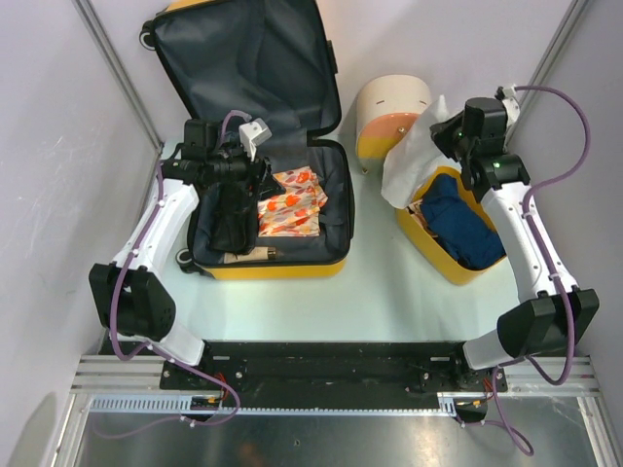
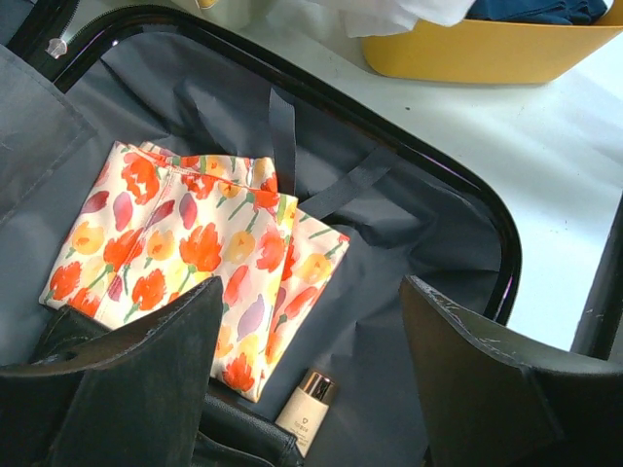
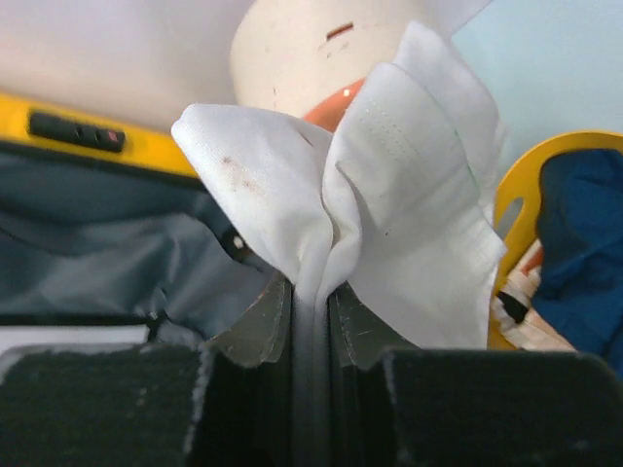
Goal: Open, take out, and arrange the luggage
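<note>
The luggage [image 1: 282, 266], a yellow hard-shell suitcase, lies open with its dark-lined lid [image 1: 243, 58] leaning up at the back. In its lower half lie a floral pouch [image 1: 290, 206], a small cream bottle [image 2: 310, 409] and part of a black leather item [image 2: 234, 433]. My left gripper [image 2: 311, 375] hangs open over the suitcase's left side, above the bottle and the pouch's corner. My right gripper [image 3: 313, 292] is shut on a white cloth [image 3: 389, 195]. It holds the cloth [image 1: 409, 167] up between the suitcase and a yellow basket.
The yellow basket [image 1: 458, 261] at the right holds a blue cloth [image 1: 462, 229]. A cream-and-pink drum-shaped box [image 1: 389, 112] stands behind it. Grey walls close in on both sides, with a metal post [image 1: 122, 73] at the left.
</note>
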`<state>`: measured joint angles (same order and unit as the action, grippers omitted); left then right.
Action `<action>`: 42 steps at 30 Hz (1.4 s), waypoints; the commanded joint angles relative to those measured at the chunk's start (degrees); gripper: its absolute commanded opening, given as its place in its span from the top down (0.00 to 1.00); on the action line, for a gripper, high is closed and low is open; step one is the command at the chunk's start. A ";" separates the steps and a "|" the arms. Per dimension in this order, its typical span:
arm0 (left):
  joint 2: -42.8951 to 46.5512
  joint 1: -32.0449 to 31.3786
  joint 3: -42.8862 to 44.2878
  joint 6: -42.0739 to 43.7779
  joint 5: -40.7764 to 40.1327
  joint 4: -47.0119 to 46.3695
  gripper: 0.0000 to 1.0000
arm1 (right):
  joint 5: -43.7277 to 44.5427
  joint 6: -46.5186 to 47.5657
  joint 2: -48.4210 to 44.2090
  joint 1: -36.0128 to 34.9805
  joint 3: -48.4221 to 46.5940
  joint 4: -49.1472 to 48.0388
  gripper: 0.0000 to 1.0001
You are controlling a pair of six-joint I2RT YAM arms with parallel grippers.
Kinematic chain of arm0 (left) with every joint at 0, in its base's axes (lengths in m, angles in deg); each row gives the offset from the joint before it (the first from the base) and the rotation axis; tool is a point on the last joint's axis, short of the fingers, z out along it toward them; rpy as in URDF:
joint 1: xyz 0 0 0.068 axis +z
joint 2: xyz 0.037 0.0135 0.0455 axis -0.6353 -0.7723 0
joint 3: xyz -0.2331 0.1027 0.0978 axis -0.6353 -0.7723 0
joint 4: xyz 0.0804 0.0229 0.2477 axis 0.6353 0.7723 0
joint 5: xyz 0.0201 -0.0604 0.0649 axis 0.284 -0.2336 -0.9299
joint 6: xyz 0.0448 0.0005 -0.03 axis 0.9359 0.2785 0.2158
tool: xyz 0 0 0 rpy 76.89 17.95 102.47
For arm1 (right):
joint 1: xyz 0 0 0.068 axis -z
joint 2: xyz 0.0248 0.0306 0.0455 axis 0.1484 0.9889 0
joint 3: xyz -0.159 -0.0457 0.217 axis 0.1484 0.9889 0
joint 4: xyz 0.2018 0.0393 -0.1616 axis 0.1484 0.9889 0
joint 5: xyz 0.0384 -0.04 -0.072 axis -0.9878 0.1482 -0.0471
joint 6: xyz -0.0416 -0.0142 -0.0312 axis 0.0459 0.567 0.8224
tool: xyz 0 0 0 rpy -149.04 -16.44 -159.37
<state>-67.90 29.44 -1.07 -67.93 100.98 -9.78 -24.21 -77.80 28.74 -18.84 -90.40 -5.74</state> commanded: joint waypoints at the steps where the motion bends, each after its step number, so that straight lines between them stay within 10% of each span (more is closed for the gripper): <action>1: 0.61 -0.28 2.27 -0.60 0.90 -0.09 0.22 | 7.64 -15.12 -0.95 0.90 0.75 -14.15 1.00; 10: -0.18 -0.55 2.18 -0.42 0.63 -0.01 0.22 | 8.79 -16.83 -2.70 2.56 12.25 -30.33 1.00; 23: -1.23 -0.81 0.42 0.89 0.37 -0.09 0.21 | 8.36 -13.47 -21.33 13.46 32.64 -18.31 1.00; 39: -2.20 -1.07 1.22 1.51 -0.07 0.43 0.20 | -8.00 0.41 -29.42 30.08 58.23 -25.42 1.00; 41: -2.46 -1.07 1.13 1.51 -0.59 0.43 0.19 | -9.57 2.95 -29.60 29.99 59.20 -25.85 0.86; 42: -2.64 -1.16 1.04 1.42 -1.64 0.52 0.18 | -9.67 3.49 -29.69 30.08 59.20 -25.86 0.62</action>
<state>-71.53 28.85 -1.09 -67.30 100.63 -9.76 -32.18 -80.12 0.72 10.97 -31.93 -27.93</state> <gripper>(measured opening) 0.810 0.156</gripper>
